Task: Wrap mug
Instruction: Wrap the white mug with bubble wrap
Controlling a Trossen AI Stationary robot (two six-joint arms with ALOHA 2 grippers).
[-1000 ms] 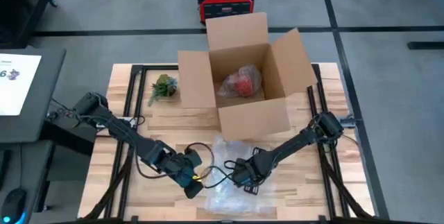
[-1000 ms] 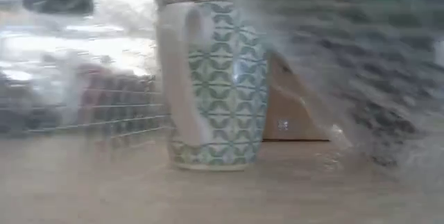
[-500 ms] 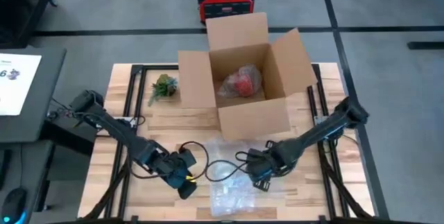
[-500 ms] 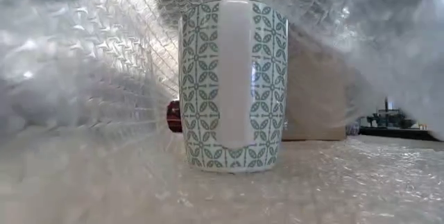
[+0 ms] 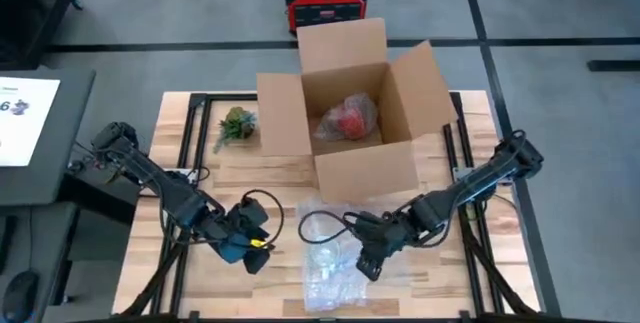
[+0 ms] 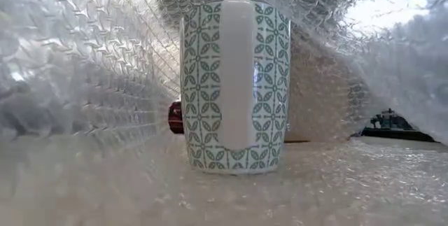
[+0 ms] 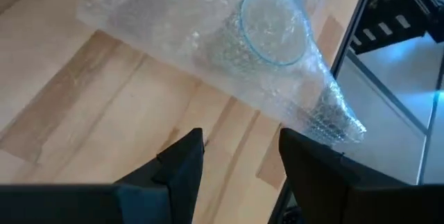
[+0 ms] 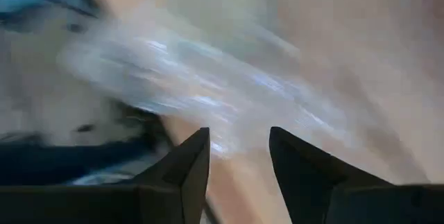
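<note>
Mug (image 6: 236, 86) sits upright on the bubble wrap (image 5: 330, 258) w/ the sheet draped over it. Left gripper (image 7: 239, 158) fingers apart, empty, mug & wrap just ahead of the tips. Right gripper (image 8: 239, 158) also spread, holding nothing, wrap blurry in front.

Left gripper (image 5: 250, 250) sits lower left of centre, jaws parted; right gripper (image 5: 365, 260) lower centre, jaws parted, both empty.

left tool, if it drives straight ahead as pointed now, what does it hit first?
Likely the bubble wrap draped over the mug; the left tool is open and empty over bare table. Depth is unclear, so it might touch wood first.
</note>
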